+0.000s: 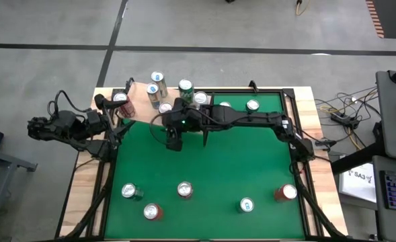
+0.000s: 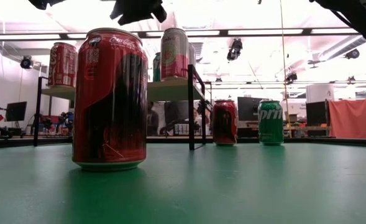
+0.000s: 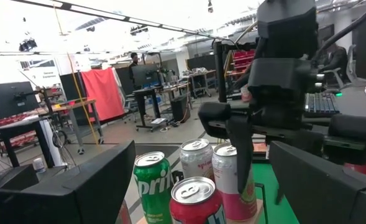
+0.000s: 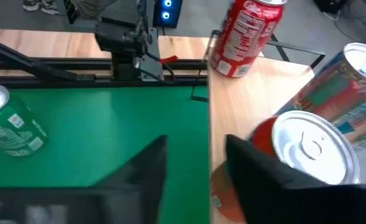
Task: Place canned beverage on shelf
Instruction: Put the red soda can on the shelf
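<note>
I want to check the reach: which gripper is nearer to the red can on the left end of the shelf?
The left. The left gripper waits right beside the red can, at the shelf's left end. The right gripper hangs over the green table, off the shelf's front edge, farther away.

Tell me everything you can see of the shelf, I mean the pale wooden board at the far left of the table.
The shelf is a flat rectangular board that looks like pale wood grain. It lies level, raised above the green table on thin dark uprights, as the low view shows. It sits at the table's far left corner. Several cans stand upright on it, red, green and pink ones.
</note>
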Robot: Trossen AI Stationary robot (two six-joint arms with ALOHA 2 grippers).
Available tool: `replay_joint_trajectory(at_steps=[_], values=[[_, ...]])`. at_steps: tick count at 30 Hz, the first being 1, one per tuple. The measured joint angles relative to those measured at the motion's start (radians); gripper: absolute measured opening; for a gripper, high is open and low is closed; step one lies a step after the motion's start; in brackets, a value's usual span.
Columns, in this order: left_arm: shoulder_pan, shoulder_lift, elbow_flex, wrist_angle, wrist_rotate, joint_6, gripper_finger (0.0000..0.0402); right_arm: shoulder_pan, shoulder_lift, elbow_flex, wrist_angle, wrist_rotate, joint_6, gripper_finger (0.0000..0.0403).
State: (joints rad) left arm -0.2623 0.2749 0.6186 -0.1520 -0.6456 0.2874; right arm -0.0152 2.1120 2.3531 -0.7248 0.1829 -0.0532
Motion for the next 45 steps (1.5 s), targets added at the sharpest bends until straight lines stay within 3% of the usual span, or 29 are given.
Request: replay_joint_trajectory(at_steps=[4,6,14,20,45], values=[[0.000,0.001,0.000,0.000,0.000,0.000,0.0355,-0.012,0.002,-0.002,-0.006,0.002,-0.026,0.0038],[0.000,0.001,0.000,0.000,0.000,0.000,0.0355,-0.018,0.008,-0.002,-0.006,0.002,-0.037,0.0019],[0.000,0.004,0.000,0.001,0.000,0.007,0.0355,-0.040,0.031,-0.004,-0.034,0.007,-0.036,0.0010],[0.000,0.005,0.000,0.000,0.000,0.010,0.0355,-0.040,0.031,-0.004,-0.031,0.098,-0.054,0.0009],[0.000,0.005,0.000,-0.002,0.000,0.011,0.0355,-0.059,0.031,-0.004,-0.020,0.239,-0.089,0.0009]])
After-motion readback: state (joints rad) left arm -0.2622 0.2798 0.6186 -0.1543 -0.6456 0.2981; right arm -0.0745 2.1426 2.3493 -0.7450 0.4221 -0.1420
